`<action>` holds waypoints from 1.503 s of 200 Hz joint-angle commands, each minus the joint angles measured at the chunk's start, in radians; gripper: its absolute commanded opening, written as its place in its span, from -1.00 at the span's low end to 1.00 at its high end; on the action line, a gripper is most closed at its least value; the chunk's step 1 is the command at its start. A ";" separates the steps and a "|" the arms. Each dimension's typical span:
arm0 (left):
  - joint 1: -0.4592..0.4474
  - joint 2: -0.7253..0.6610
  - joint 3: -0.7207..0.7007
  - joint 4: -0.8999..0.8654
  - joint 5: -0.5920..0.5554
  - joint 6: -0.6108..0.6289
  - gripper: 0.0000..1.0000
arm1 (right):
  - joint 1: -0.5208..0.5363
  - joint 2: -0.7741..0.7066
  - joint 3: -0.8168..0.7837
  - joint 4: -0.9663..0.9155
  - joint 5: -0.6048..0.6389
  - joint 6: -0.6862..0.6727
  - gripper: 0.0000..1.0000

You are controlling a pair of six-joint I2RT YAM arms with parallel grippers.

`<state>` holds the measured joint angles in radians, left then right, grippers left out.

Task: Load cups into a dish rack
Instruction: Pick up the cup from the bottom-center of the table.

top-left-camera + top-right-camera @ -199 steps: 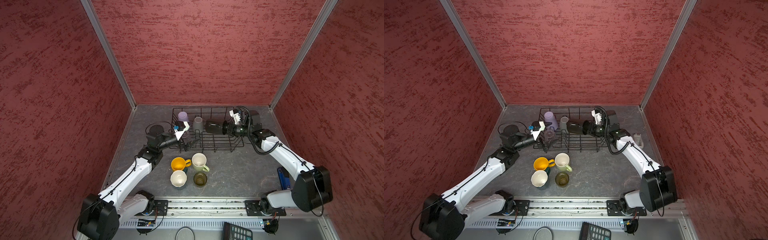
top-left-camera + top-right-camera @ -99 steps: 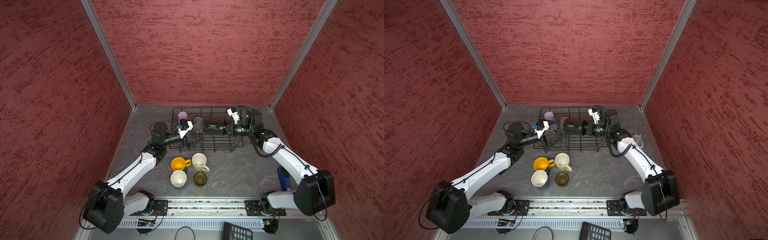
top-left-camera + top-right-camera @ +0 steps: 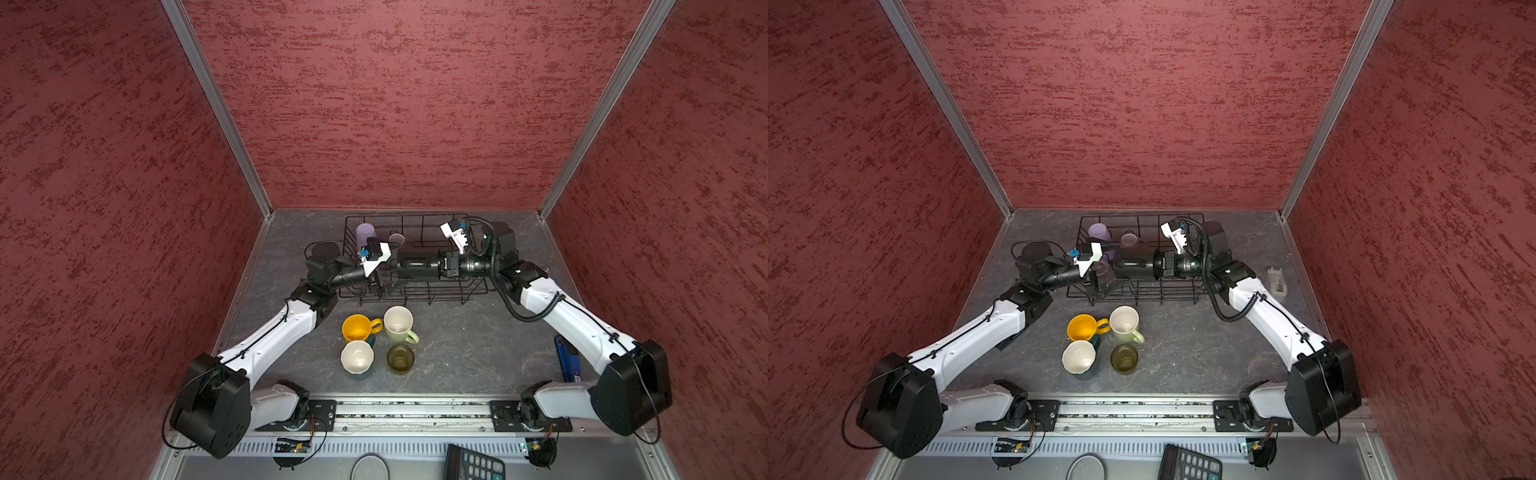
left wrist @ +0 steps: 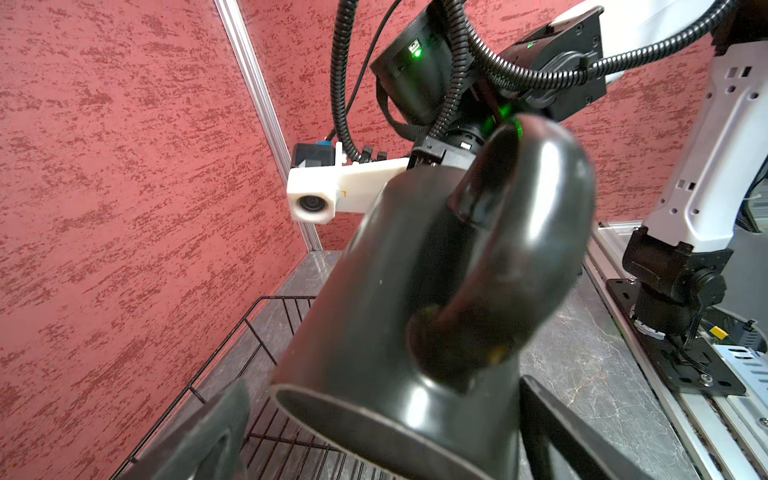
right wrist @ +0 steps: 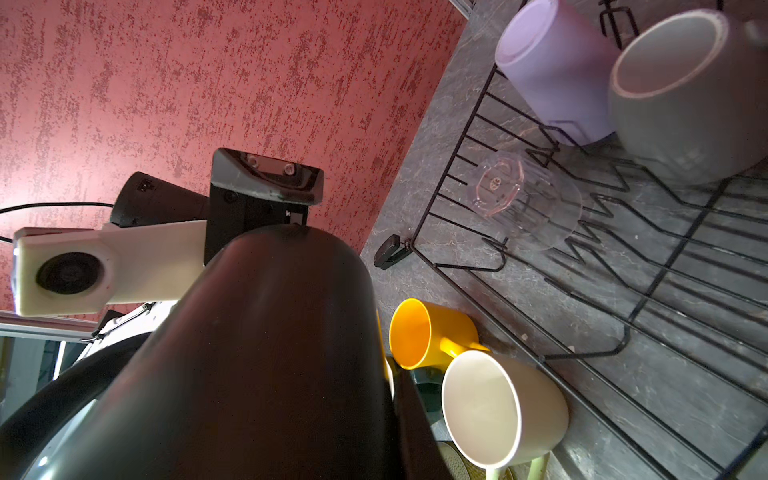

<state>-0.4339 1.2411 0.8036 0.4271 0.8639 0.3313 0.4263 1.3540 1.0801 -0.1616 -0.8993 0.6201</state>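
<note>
In both top views the black wire dish rack (image 3: 415, 217) (image 3: 1142, 216) stands at the back of the table. Inside it, a lilac tumbler (image 3: 365, 232), a grey mug (image 3: 397, 239) and a clear glass (image 5: 523, 199) are upside down. My right gripper (image 3: 444, 262) (image 5: 311, 436) is shut on a black mug (image 3: 417, 264) (image 4: 395, 311), held on its side above the rack. The left gripper (image 3: 384, 286) (image 4: 380, 395) is open, with the mug's base end between its fingers (image 4: 208, 436). In front of the rack stand a yellow mug (image 3: 357, 327), a pale green mug (image 3: 398, 324), a dark teal mug (image 3: 356, 358) and an olive glass (image 3: 400, 358).
Red walls close in the table on three sides. A blue tool (image 3: 567, 365) lies by the right arm's base. A small grey object (image 3: 1277, 282) sits at the right of the rack. A calculator (image 3: 473, 463) lies below the front rail.
The right arm has carried the black mug a little leftward over the rack. The left arm has moved its open gripper a little closer to the mug's base end.
</note>
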 commanded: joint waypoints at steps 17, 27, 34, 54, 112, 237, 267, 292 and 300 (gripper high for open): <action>-0.018 0.026 0.051 0.004 0.065 0.022 0.99 | 0.032 -0.029 0.028 0.120 -0.074 0.015 -1.00; -0.025 0.038 0.055 0.007 0.080 0.020 0.99 | 0.036 -0.024 0.029 0.124 -0.077 0.020 -1.00; -0.031 0.048 0.055 0.014 0.082 0.016 0.99 | 0.038 -0.021 0.031 0.123 -0.076 0.018 -1.00; -0.042 0.071 0.057 0.067 0.100 -0.005 0.99 | 0.043 -0.016 0.030 0.139 -0.084 0.028 -1.00; -0.068 0.106 0.083 0.128 0.137 -0.036 0.99 | 0.056 0.000 0.001 0.242 -0.116 0.100 -1.00; -0.072 0.092 0.063 0.225 0.223 -0.101 0.98 | 0.060 0.017 -0.062 0.472 -0.180 0.264 -1.00; -0.072 0.096 0.067 0.234 0.228 -0.116 0.91 | 0.061 0.020 -0.068 0.488 -0.180 0.280 -1.00; -0.072 0.097 0.073 0.232 0.229 -0.121 0.83 | 0.065 0.025 -0.072 0.495 -0.178 0.287 -1.00; -0.072 0.096 0.075 0.231 0.230 -0.119 0.81 | 0.066 0.025 -0.072 0.496 -0.177 0.287 -1.00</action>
<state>-0.4999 1.3426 0.8650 0.6384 1.0672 0.2237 0.4812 1.3849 1.0000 0.2218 -1.0550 0.8711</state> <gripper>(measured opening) 0.920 0.117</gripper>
